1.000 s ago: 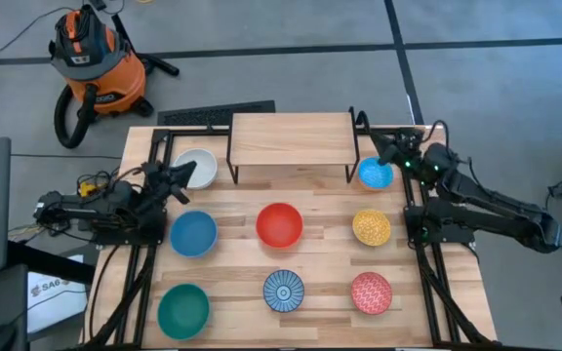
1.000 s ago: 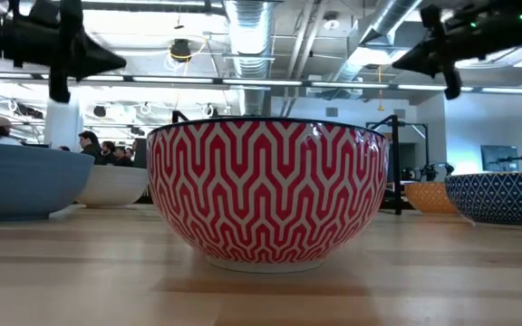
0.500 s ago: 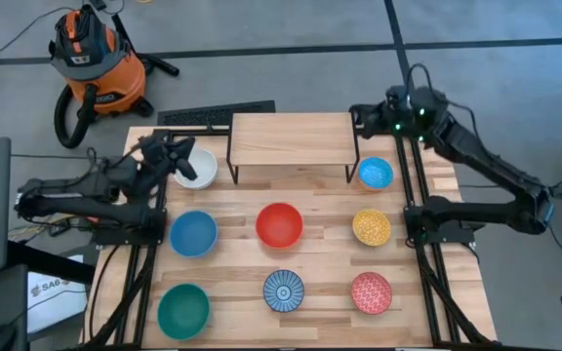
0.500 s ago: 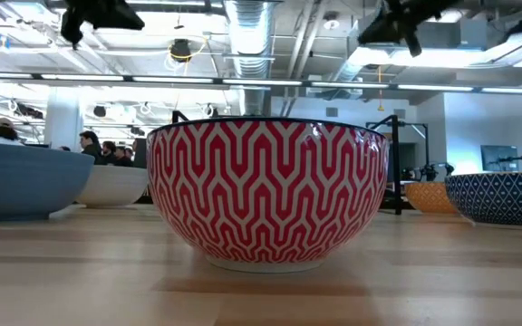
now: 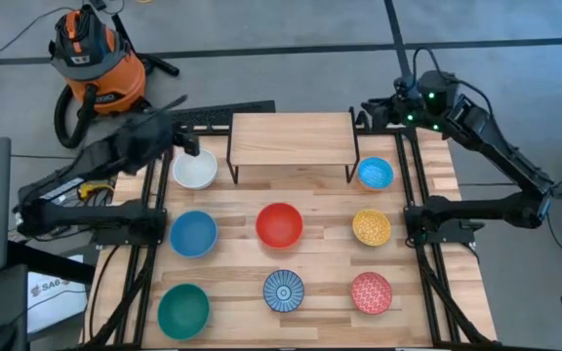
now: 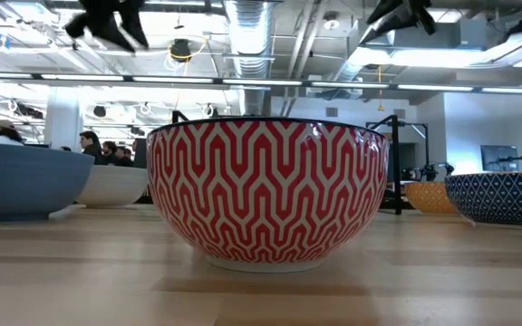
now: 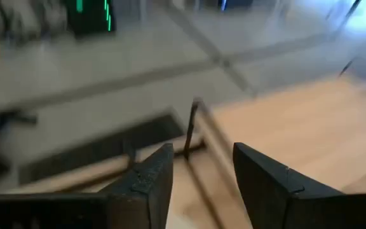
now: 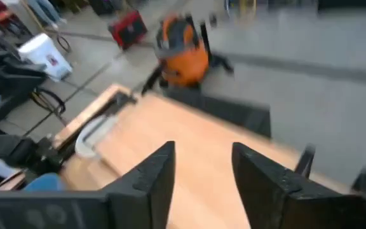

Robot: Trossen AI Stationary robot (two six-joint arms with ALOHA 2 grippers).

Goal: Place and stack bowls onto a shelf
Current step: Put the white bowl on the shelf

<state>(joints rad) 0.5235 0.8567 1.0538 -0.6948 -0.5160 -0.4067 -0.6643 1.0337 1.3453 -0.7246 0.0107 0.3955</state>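
Several bowls stand on their bases on the slatted table: white, blue, red, teal, blue patterned, pink-red, yellow and small blue. The shelf stands at the far edge with nothing on its top. My left gripper hangs open above the white bowl, near the shelf's left end; its fingers hold nothing. My right gripper is open too, high beside the shelf's right end.
An orange shop vacuum stands on the floor beyond the far left corner. A dark keyboard-like bar lies behind the shelf. In the low view the pink-red bowl fills the foreground, and people show far off in the room.
Both arms have risen from already well above the table and swung toward the far edge. The left now reaches over the white bowl and the right stands by the shelf's right end. Both grippers have opened. The bowls have stayed where they were.
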